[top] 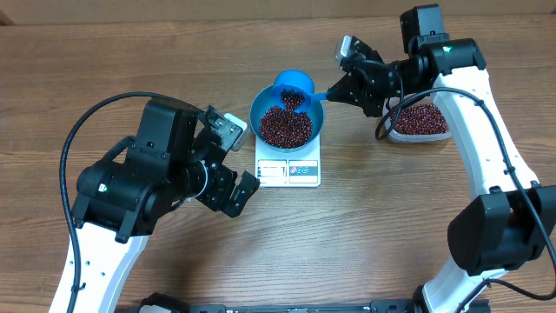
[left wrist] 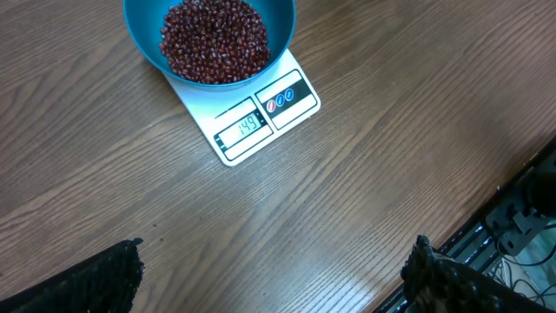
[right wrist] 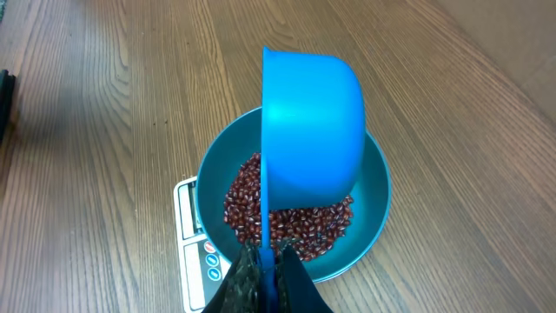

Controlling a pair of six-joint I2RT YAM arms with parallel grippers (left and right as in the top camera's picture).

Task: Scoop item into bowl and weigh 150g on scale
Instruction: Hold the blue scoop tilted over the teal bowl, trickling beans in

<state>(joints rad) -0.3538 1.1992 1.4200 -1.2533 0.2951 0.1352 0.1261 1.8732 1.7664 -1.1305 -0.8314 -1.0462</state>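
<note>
The blue bowl (top: 257, 111) stands on the white scale (top: 288, 170) and holds a heap of dark red beans (top: 285, 129). In the left wrist view the scale (left wrist: 261, 117) has 149 on its display, below the bowl (left wrist: 143, 43) and beans (left wrist: 213, 39). My right gripper (top: 334, 89) is shut on the handle of a blue scoop (top: 294, 85), which is tipped on its side over the bowl's far rim. The right wrist view has the scoop (right wrist: 313, 130) above the beans (right wrist: 304, 226), with the gripper (right wrist: 269, 269) at the handle. My left gripper (top: 236, 156) hangs open and empty, left of the scale.
A clear plastic tub (top: 421, 120) of beans sits at the right, under the right arm. The table's front edge with cables (left wrist: 521, 217) runs along the lower right of the left wrist view.
</note>
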